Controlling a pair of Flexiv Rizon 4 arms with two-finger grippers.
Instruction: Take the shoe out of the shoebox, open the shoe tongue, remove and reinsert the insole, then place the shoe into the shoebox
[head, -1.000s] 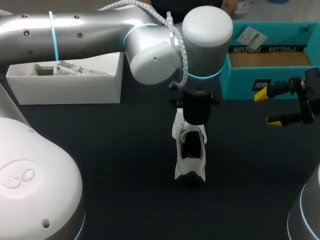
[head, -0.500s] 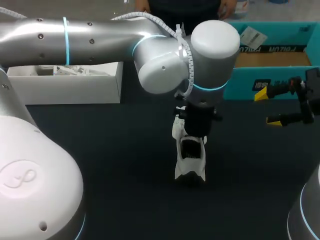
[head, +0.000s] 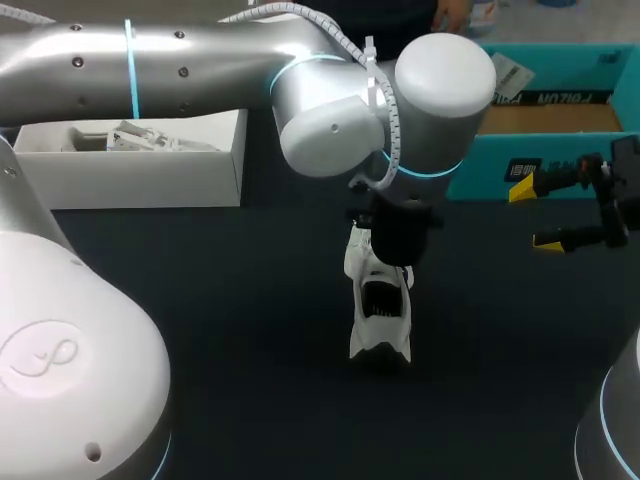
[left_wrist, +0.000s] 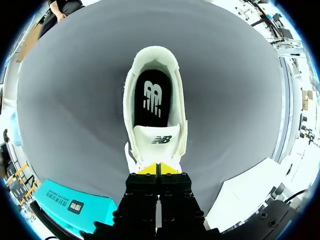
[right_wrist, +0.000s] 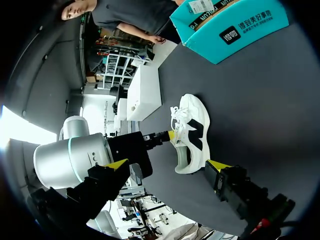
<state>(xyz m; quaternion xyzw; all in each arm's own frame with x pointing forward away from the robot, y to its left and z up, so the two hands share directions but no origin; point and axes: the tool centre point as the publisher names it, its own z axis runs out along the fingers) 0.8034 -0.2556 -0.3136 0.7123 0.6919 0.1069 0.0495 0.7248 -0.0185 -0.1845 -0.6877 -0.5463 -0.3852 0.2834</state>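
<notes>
- Right, the white shoe (head: 380, 310) stands mid-frame on the dark surface (head: 220, 320), with its black insole (left_wrist: 152, 100) lying inside.
- Down over it, the left claw (left_wrist: 159, 169) has its yellow tips pinched together over the base of the tongue (left_wrist: 161, 139).
- At the frame's right, the right claw (head: 535, 214) hangs with its fingers wide apart, well away from the shoe.
- Farther back, the teal shoebox (head: 560, 165) sits upper right and a white box (head: 140, 175) upper left.
</notes>
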